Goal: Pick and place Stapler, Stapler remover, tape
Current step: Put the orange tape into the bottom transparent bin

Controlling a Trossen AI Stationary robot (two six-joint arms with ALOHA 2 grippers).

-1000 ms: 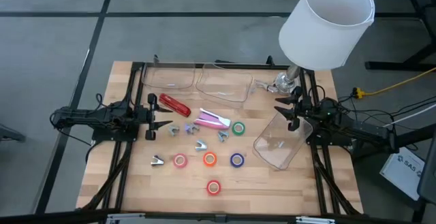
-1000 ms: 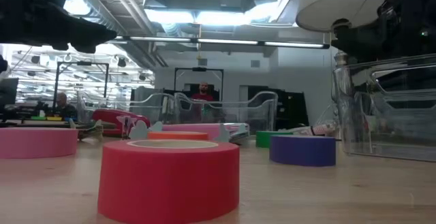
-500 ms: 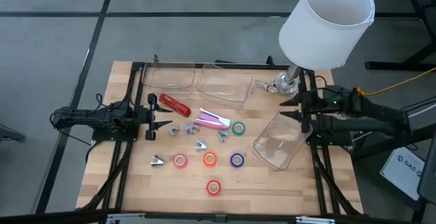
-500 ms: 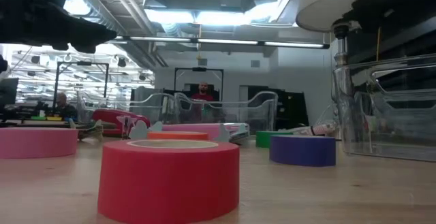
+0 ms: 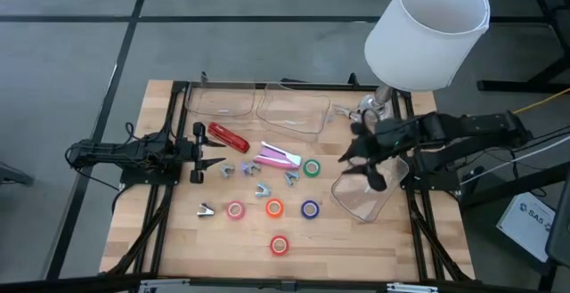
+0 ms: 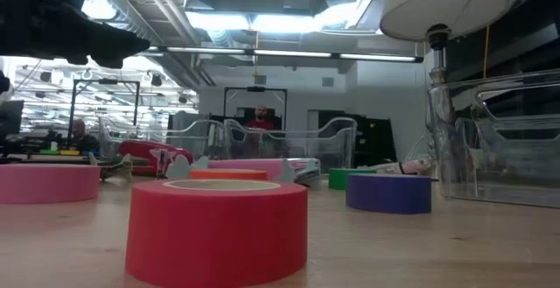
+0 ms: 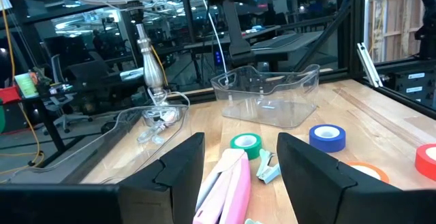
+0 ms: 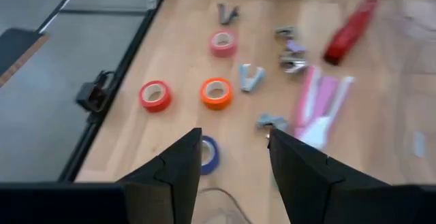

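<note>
Several tape rolls lie flat on the wood: green (image 5: 311, 167), pink (image 5: 235, 209), orange (image 5: 273, 207), blue-purple (image 5: 309, 208), red (image 5: 280, 245). A red stapler (image 5: 228, 136) and a pink stapler (image 5: 278, 157) lie further back, with small silvery claw-shaped staple removers (image 5: 262, 189) scattered between. My left gripper (image 5: 198, 159) waits open at the table's left side, level, facing the pink stapler (image 7: 225, 190). My right gripper (image 5: 361, 155) hangs open, high above the table, beside a tilted clear bin (image 5: 365, 186); its wrist view looks down past the fingers (image 8: 235, 176) on the blue-purple roll (image 8: 208, 152).
Two clear trays (image 5: 218, 101) (image 5: 292, 110) sit along the far edge. A lamp with a white shade (image 5: 427, 30) stands at the far right corner, its base (image 5: 372, 108) close to my right arm. Bare wood lies toward the near edge around the red roll (image 6: 219, 231).
My right gripper has risen, leaving most of the low view, and swung from the table's right side toward the middle, tipping downward over the table. The clear bin and all small objects stayed put.
</note>
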